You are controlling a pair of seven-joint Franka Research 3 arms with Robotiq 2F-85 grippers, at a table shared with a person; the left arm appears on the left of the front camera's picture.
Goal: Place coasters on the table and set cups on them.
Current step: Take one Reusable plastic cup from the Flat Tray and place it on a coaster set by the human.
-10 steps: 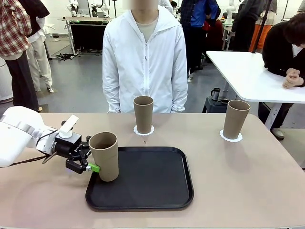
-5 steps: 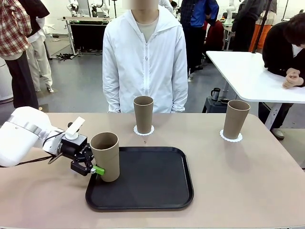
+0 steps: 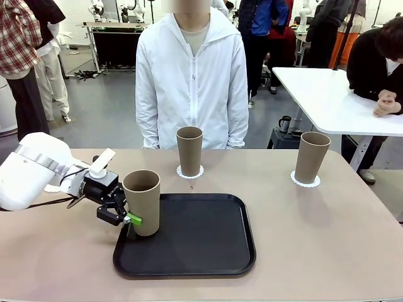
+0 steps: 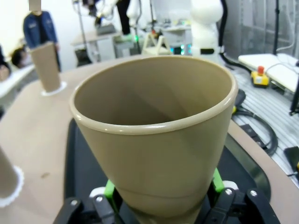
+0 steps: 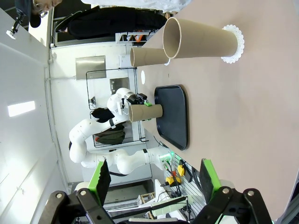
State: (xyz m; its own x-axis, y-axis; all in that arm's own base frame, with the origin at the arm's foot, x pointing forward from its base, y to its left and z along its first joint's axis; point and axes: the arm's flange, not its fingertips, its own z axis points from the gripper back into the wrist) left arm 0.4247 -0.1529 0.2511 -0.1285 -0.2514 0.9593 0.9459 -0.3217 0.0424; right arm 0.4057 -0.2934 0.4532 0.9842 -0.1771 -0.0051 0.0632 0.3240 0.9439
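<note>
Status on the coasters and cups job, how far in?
Done: two tall tan tumblers, middle and right, each stand on a white lacy paper coaster. In hand: the left pincer is shut on the third tan tumbler at the black tray's left edge. Left: setting it on a third coaster, which I can't see.

Cups (image 3: 141, 201): tan-brown, matt, smooth-walled, with a faint sheen along the rolled rim. Coasters (image 3: 189, 172): white, paper-like, lacy scalloped edges. Tray (image 3: 201, 248): black, smooth, plastic-looking, low satin gloss at the raised rim. Table (image 3: 315, 239): beige, matt, even surface. Left hand (image 3: 126, 217): black hard casing, green rubbery-looking pads.
</note>
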